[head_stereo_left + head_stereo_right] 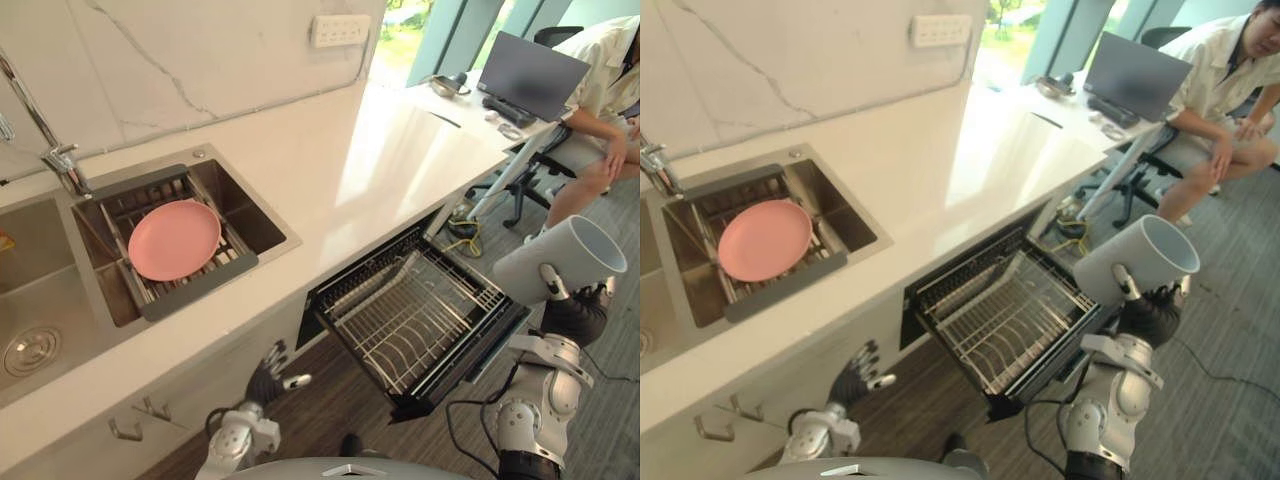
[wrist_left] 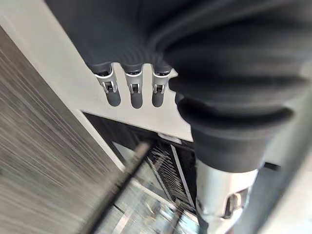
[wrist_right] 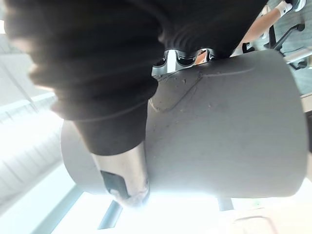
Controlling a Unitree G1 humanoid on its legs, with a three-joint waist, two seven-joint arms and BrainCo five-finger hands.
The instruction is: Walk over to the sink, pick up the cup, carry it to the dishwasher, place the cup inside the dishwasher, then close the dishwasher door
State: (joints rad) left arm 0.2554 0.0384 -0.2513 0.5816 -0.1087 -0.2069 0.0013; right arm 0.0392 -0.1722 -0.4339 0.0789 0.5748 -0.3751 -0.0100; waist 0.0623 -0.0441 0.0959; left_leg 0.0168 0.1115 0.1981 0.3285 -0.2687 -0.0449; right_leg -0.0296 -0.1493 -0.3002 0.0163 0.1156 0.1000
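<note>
Right hand (image 1: 1148, 318) grips cup (image 1: 1135, 262) — tilted, beside dishwasher rack (image 1: 1005, 320) corner.

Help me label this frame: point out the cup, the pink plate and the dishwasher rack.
cup (image 1: 537, 262), left eye view, on its grey side wall.
pink plate (image 1: 174, 240), left eye view, on its middle.
dishwasher rack (image 1: 412, 322), left eye view, on its wire floor.

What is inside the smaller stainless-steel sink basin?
A round pink plate lies on a dark wire drainer rack set in the stainless-steel sink basin. Anything beneath the plate is hidden.
</note>
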